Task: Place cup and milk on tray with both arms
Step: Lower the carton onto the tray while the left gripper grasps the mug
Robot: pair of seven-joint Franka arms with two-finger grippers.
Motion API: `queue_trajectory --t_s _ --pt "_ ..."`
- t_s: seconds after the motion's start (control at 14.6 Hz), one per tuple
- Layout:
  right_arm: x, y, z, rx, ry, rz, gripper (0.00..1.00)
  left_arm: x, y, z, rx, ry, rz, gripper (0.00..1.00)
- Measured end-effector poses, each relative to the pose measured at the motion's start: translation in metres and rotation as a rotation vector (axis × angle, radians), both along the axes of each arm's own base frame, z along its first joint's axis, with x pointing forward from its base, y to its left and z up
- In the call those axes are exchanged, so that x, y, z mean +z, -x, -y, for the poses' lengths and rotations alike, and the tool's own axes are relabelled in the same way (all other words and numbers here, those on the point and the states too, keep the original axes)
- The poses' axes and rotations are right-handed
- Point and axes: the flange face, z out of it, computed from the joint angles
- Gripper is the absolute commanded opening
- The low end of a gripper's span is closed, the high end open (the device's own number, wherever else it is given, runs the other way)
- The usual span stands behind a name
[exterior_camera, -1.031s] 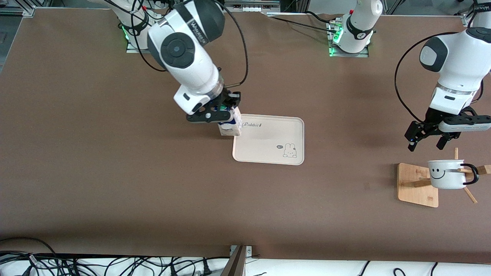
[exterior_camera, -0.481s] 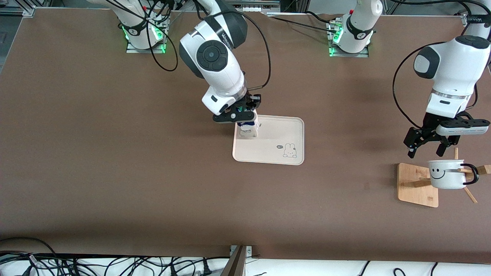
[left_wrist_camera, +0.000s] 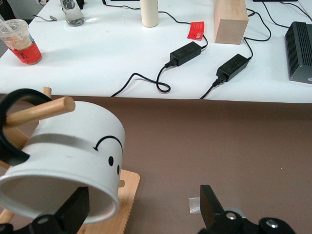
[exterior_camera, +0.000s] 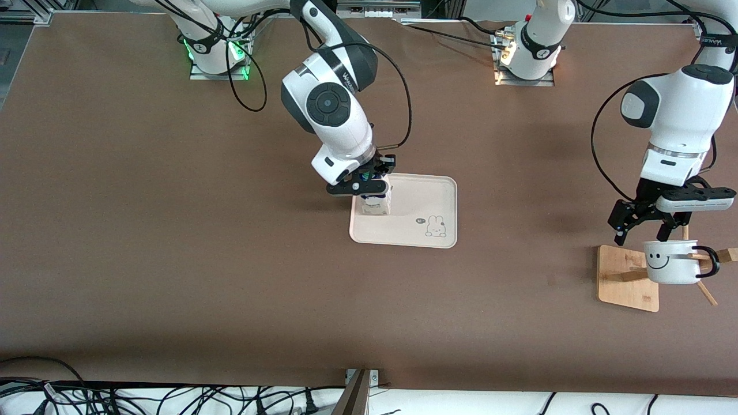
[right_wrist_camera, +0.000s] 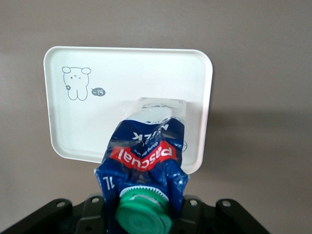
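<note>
Milk point(right_wrist_camera: 146, 161): carried upright by its top in right gripper point(exterior_camera: 369, 185), over the tray point(exterior_camera: 429, 193) end toward the right arm, for setting down. Cup point(exterior_camera: 669, 262): hung on wooden rack point(exterior_camera: 625, 282); left gripper point(exterior_camera: 643, 226), fingers spread, just above its rim to grasp it.

A tan wooden rack point(exterior_camera: 627, 282) stands at the left arm's end.

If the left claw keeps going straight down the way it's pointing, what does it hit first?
Most likely the cup hanging on the wooden rack. The left claw is open and points down just above it; in the left wrist view one finger sits at the cup's rim. Depth is unclear, so that finger might meet the rim.
</note>
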Motion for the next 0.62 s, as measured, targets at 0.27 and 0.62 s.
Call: queue_trajectory --t_s 0.27,0.62 --pt "-0.017 0.004 -0.010 0.006 -0.003 0.007 0.36 -0.005 -0.012 -0.011 -0.001 -0.017 -0.001 1.00" --pt "-0.043 0.008 -0.018 0.022 0.019 0.003 0.36 -0.012 -0.021 -0.020 0.005 -0.024 -0.006 0.68"
